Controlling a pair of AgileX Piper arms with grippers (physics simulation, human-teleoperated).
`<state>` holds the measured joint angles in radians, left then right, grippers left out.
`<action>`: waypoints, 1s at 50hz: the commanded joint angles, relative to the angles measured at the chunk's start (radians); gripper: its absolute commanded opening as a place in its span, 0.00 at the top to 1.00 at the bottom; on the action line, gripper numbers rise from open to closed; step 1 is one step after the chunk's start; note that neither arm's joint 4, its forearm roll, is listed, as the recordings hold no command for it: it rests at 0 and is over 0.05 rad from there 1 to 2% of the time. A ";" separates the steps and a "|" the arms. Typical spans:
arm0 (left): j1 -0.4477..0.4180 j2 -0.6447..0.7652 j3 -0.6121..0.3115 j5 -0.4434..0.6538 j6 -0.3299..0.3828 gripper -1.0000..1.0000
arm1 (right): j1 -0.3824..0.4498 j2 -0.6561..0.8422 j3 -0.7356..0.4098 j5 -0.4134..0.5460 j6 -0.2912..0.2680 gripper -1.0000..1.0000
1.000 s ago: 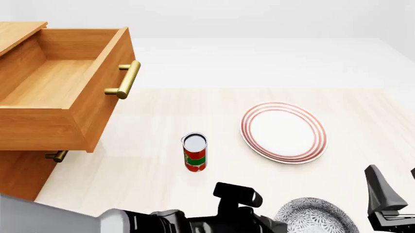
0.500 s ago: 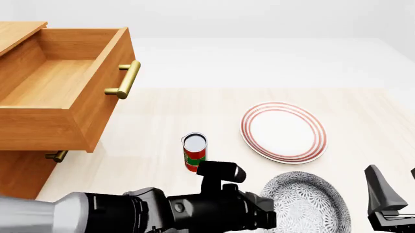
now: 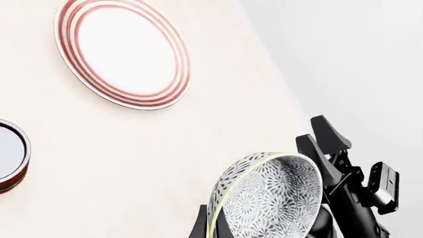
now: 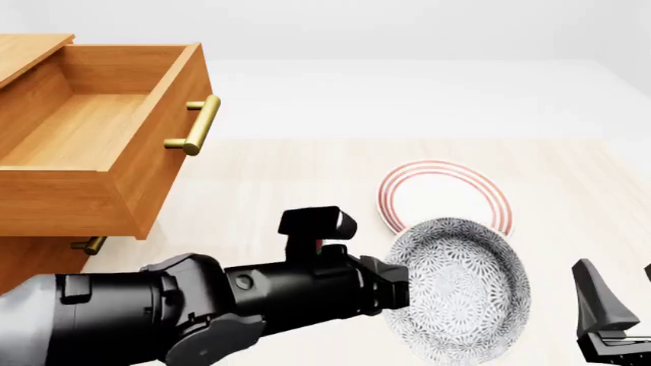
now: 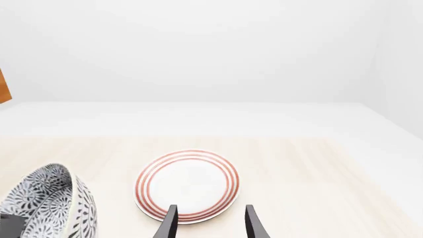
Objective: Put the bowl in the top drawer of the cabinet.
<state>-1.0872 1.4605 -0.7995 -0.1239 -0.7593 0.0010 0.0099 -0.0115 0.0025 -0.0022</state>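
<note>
The speckled grey-blue bowl (image 4: 463, 286) hangs tilted on edge above the table, its open side facing the camera. My left gripper (image 4: 399, 287) is shut on its rim; in the left wrist view the fingers (image 3: 201, 229) pinch the pale rim of the bowl (image 3: 268, 198). The top drawer (image 4: 91, 145) stands pulled out and empty at the left, brass handle (image 4: 198, 126) toward the table. It belongs to the cabinet (image 4: 26, 49). My right gripper (image 5: 210, 225) is open with nothing in it, low at the front right (image 4: 620, 296), just right of the bowl (image 5: 49, 206).
A white plate with red rings (image 4: 443, 194) lies flat behind the bowl, partly covered by it. A red and green can (image 3: 10, 156) stands left of the plate, almost hidden behind my left arm in the front view. The lower drawer's small handle (image 4: 90, 245) shows under the open drawer.
My left arm has lifted the bowl off the front edge and carried it up and forward, tilting it upright. It now covers part of the plate. The right gripper is still.
</note>
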 commanded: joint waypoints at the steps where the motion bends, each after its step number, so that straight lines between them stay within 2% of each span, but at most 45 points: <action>1: 0.031 -0.081 -0.038 0.070 0.030 1.00 | 0.000 0.000 0.000 0.000 0.000 0.00; 35: 0.096 -0.214 -0.184 0.320 0.069 1.00 | 0.000 0.000 0.000 0.000 0.000 0.00; 50: 0.121 -0.245 -0.233 0.388 0.083 1.00 | 0.000 0.000 0.000 0.000 0.000 0.00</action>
<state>-0.9845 1.2410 -0.9937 0.2205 -0.6916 0.0010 0.0100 -0.0115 0.0025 -0.0021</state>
